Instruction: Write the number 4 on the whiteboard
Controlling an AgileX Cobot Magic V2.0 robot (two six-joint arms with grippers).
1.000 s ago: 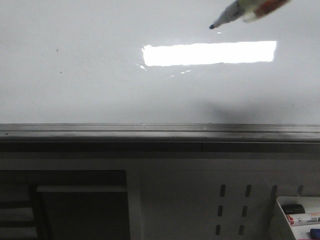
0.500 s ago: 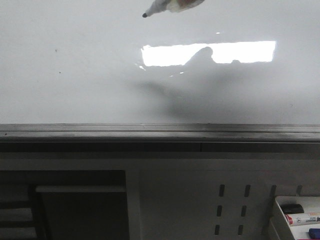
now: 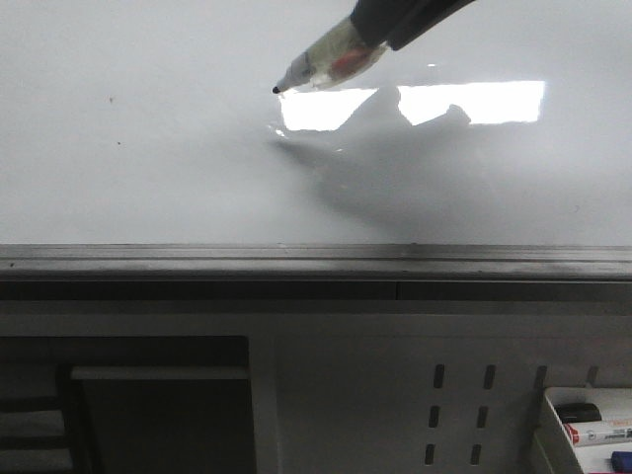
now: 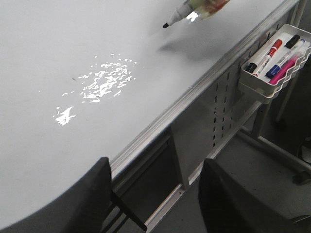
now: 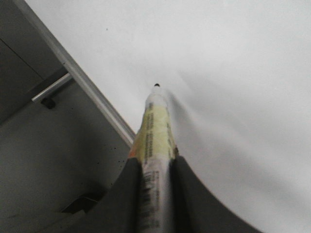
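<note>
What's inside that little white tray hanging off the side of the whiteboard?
The tray holds several marker pens lying side by side, with black, red, blue and pink caps showing. Their lower parts and the tray's bottom are hidden by its wavy wall.

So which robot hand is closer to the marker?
The right. The right gripper grips the marker between its fingers, its tip near the whiteboard. The left gripper hangs open off the board's edge, far from it.
</note>
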